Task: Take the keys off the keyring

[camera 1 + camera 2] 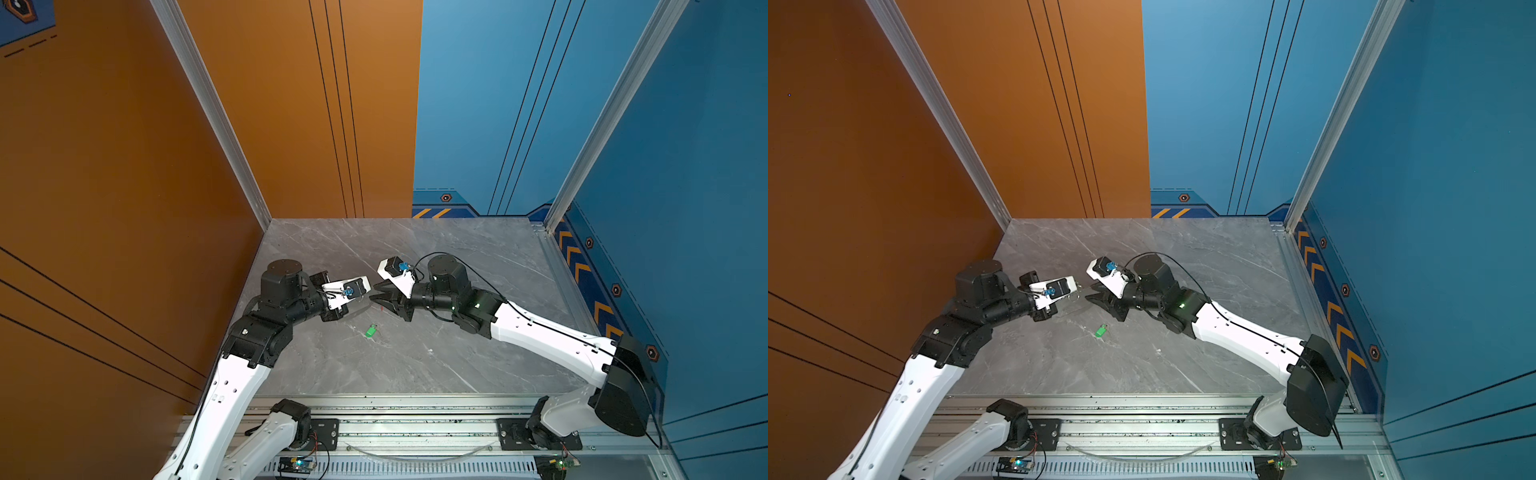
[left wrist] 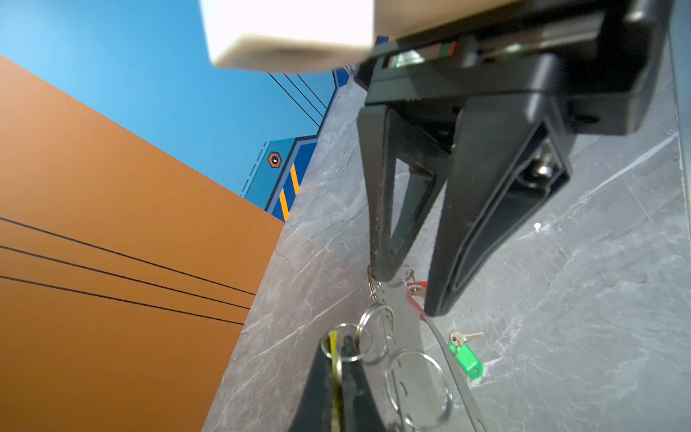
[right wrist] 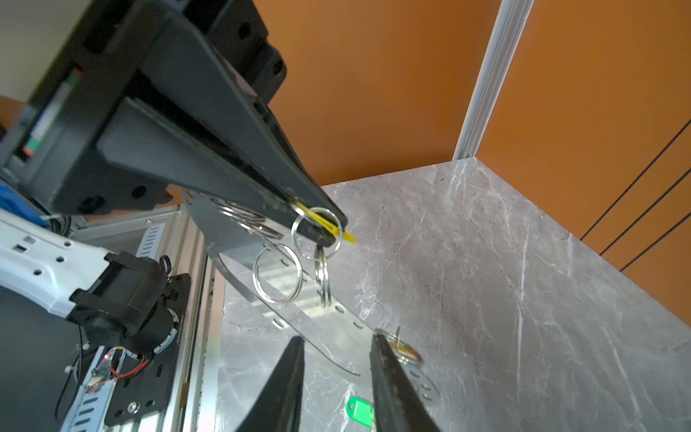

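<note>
The grey keyring (image 2: 407, 336) hangs in the air between my two grippers, with several silver rings (image 3: 276, 273) along its edge. My left gripper (image 2: 338, 346) is shut on the yellow tag (image 3: 321, 222) of one key, whose ring links to the plate. My right gripper (image 3: 338, 338) stands open astride the plate's far end, and one of its fingers (image 3: 385, 359) touches a ring there. A sliver of the red tag (image 2: 415, 299) shows beside that finger. The green-tagged key (image 1: 370, 331) lies loose on the marble table (image 1: 436, 365) below, also seen in the right wrist view (image 3: 359, 407).
An orange wall (image 1: 124, 208) closes the left side, and a blue one the right; the back wall is orange on its left part and blue on its right. An aluminium rail (image 1: 415, 419) carrying both arm bases runs along the table's front edge. Both grippers (image 1: 1090, 291) meet above the table's middle.
</note>
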Controlling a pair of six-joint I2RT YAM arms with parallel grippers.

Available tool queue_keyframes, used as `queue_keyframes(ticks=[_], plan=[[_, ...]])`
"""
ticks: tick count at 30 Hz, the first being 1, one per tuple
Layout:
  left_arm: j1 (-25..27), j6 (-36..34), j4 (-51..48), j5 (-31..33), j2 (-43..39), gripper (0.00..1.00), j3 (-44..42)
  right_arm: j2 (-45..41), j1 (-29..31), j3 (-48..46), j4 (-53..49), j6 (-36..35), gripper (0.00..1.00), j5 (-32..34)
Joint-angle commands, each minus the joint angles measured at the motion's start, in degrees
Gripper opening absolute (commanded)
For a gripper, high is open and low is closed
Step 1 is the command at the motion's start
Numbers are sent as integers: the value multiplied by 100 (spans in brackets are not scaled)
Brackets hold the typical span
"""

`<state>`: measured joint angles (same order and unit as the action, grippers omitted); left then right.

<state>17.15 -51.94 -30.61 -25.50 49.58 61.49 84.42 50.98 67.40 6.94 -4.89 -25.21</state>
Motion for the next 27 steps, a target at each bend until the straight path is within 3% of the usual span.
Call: queue_keyframes(ticks=[1, 12, 19, 27], plan=[[-46, 327, 281, -299, -27, 0, 2, -62, 49, -131, 903, 495, 28, 35], [-31, 335, 201, -451, 136, 0, 198, 32, -27, -36, 1105, 612, 25, -162], [-1, 391, 196, -430, 131, 0, 284, 151, -52, 162, 626, 352, 20, -357], [26, 419, 196, -386, 128, 0, 291, 216, -165, 337, 475, 296, 5, -559]])
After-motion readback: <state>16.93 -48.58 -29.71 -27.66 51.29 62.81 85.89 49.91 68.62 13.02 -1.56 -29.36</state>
